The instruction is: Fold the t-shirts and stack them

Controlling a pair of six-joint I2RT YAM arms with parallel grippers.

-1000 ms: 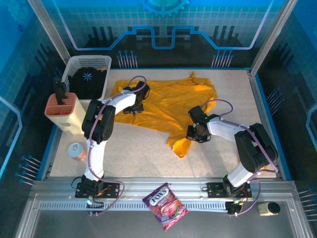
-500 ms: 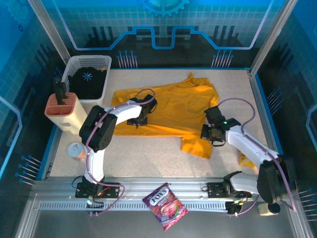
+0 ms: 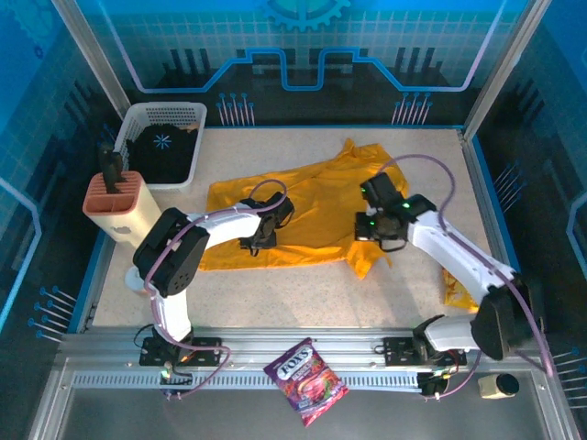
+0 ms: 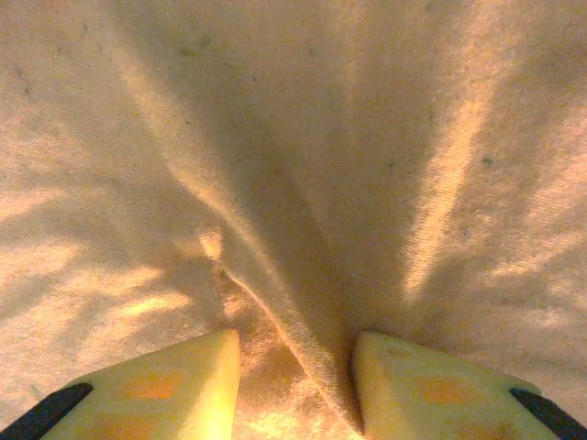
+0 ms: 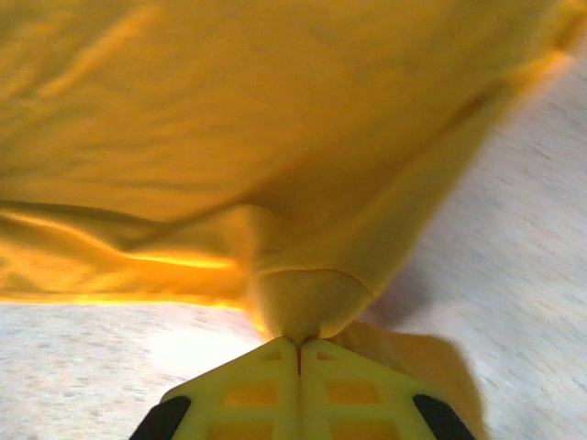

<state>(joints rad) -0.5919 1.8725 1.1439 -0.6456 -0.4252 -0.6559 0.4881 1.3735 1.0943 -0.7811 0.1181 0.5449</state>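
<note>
**Top external.** The t-shirt (image 3: 316, 192) lay across the middle of the table (image 3: 303, 284). It was rumpled, its near hem running left to right and a peak of cloth pointing to the far side. The left gripper (image 3: 260, 238) sat on the near hem, left of centre. The right gripper (image 3: 378, 231) was at the shirt's right part, where a tail of cloth hung off toward the near side. A white basket (image 3: 145, 115) with a dark garment (image 3: 163, 147) stood at the far left. A small scrap of yellow cloth (image 3: 456, 291) lay near the right edge, and I could not tell what it was.

**Left wrist.** The left gripper (image 4: 295, 385) showed a narrow gap between its fingers (image 4: 165, 390), with a ridge of t-shirt (image 4: 303, 183) running into it. Creases fanned out from that spot, but I judged it was not holding the fold.

**Right wrist.** The right gripper (image 5: 298, 353) had its jaws pressed together on a rounded tuck of t-shirt (image 5: 257, 119). The cloth hung lifted, with speckled table (image 5: 541, 211) visible beyond it at the right.

**Judgement.** The step in hand was laying the shirt out, with no fold made yet. The next move calls for the right gripper to lay its cloth down and let go. The cloth should be lowered flat before that hold is let go, since thin fabric bunches easily.
</note>
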